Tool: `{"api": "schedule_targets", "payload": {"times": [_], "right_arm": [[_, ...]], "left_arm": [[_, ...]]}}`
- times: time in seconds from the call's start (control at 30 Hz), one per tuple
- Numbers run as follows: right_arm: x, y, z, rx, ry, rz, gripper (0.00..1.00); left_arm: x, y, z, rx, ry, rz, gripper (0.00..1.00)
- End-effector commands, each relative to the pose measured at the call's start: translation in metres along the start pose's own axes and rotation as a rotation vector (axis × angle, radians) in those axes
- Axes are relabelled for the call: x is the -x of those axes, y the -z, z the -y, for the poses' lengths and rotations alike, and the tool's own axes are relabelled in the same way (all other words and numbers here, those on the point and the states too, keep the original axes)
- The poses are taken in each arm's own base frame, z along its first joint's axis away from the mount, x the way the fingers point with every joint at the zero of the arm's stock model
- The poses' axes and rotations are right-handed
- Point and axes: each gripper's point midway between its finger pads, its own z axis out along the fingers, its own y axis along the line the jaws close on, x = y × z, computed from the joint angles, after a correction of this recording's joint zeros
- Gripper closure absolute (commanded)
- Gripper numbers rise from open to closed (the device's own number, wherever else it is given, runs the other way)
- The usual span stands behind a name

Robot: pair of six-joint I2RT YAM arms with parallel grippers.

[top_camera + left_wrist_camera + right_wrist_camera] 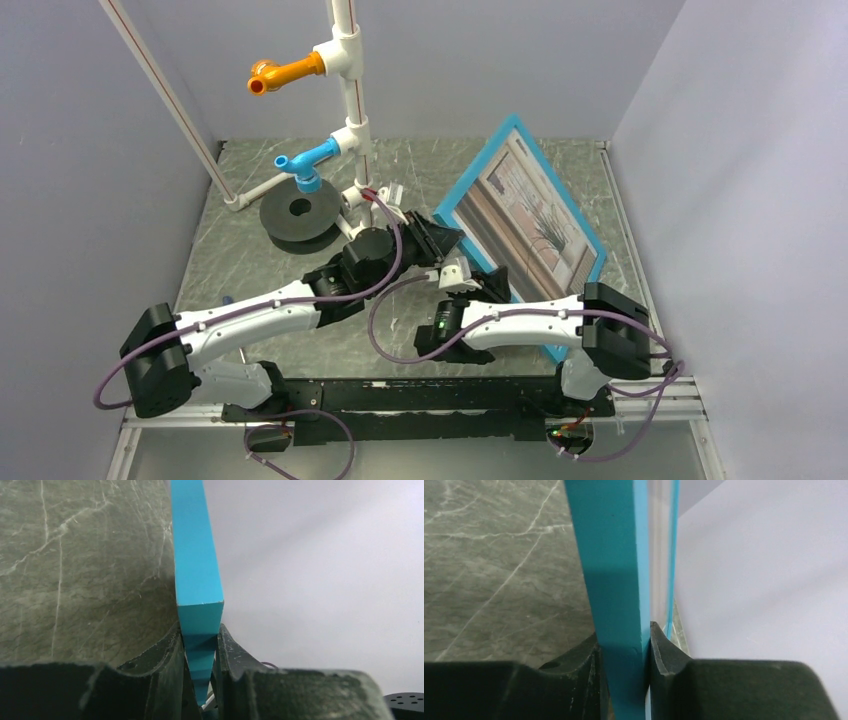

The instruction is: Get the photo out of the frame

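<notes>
Item: the frame [478, 165], turquoise border, standing on a slant over the right half of the desk [260, 260], picture side toward the overhead camera. Its low corner shows just below the right arm, but contact with the desk cannot be confirmed. Contents: the photo [530, 215], dark plant over beige and brown bands, seated inside the border and lying flat, no edge or corner seen lifted. Left hand [440, 240]: closed to a narrow gap on the frame's left corner region; the left wrist view shows the turquoise edge [197, 555] wedged between both fingers of that hand [200, 635]. Right hand [490, 282]: nipped onto the lower-left side; the right wrist view shows its fingers [624, 635] pressed against both faces of the turquoise rail [614, 555], nothing else in its hold. Back of frame: not visible in any view, so the condition of backing or clips cannot be told. Progress, as judged: early. The frame is secured by both hands; the photo is not yet out. Left to do: open or free the back, slide the print clear, set it apart from the frame.
</notes>
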Motion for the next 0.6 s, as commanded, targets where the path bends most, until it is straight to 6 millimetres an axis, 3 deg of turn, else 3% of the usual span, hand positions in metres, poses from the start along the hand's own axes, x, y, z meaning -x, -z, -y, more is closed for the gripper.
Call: {"api": "schedule_targets", "payload": {"times": [0.0, 0.13, 0.3, 0.43, 0.57], "right_arm": [[0.012, -0.009, 0.021, -0.036, -0.228, -0.005, 1.00], [0.019, -0.005, 0.035, -0.020, -0.255, -0.014, 1.00], [0.034, -0.002, 0.055, -0.002, -0.255, -0.009, 1.00], [0.038, 0.000, 0.074, 0.015, -0.306, -0.021, 1.00], [0.057, 0.003, 0.069, 0.158, -0.345, -0.044, 1.00]], "left_arm": [[0.041, 0.016, 0.013, 0.001, 0.018, 0.107, 0.81], [0.051, 0.031, 0.018, -0.009, -0.016, 0.116, 0.52], [0.062, 0.056, 0.036, -0.063, -0.089, 0.084, 0.23], [0.071, 0.081, 0.047, -0.106, -0.147, 0.069, 0.14], [0.078, 0.107, 0.041, -0.080, -0.222, 0.058, 0.14]]}}
